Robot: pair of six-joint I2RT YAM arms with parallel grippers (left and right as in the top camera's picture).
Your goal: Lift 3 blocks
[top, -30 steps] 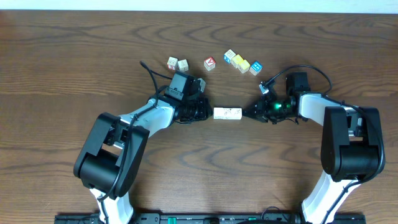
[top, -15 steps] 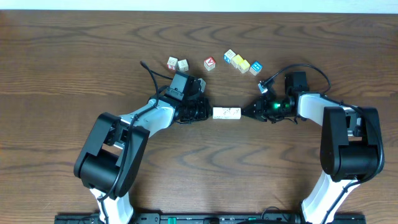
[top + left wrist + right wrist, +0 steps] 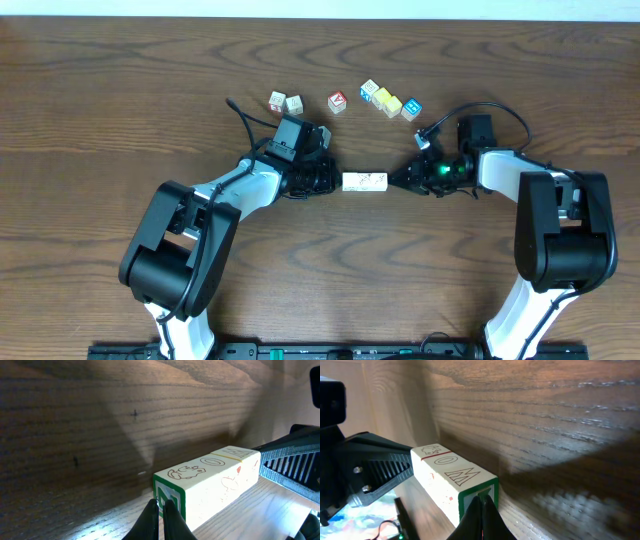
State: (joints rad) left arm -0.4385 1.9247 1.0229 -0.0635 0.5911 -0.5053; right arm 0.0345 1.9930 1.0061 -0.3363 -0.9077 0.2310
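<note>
One broad bench (image 3: 100,100) lies under me. On it or just above it, I cannot tell which, the three blocks (image 3: 365,182) sit end to end, squeezed between my left fingers (image 3: 150,522) and right fingers (image 3: 490,527). Each pair is pressed together and butts an end face. I should push evenly inward and rise level, or the row buckles. Spare coloured cubes (image 3: 390,103) sit beyond my fingertips, well apart, blocking nothing.

Brown wood-grain table (image 3: 90,110). Seven loose cubes near far edge, in three groups. Orange-marked cube (image 3: 277,101) touching pale cube (image 3: 294,104). Red-faced cube (image 3: 338,101) alone. Blue-marked cube (image 3: 370,91), two yellow cubes (image 3: 388,103), blue cube (image 3: 411,109) close together in diagonal line.
</note>
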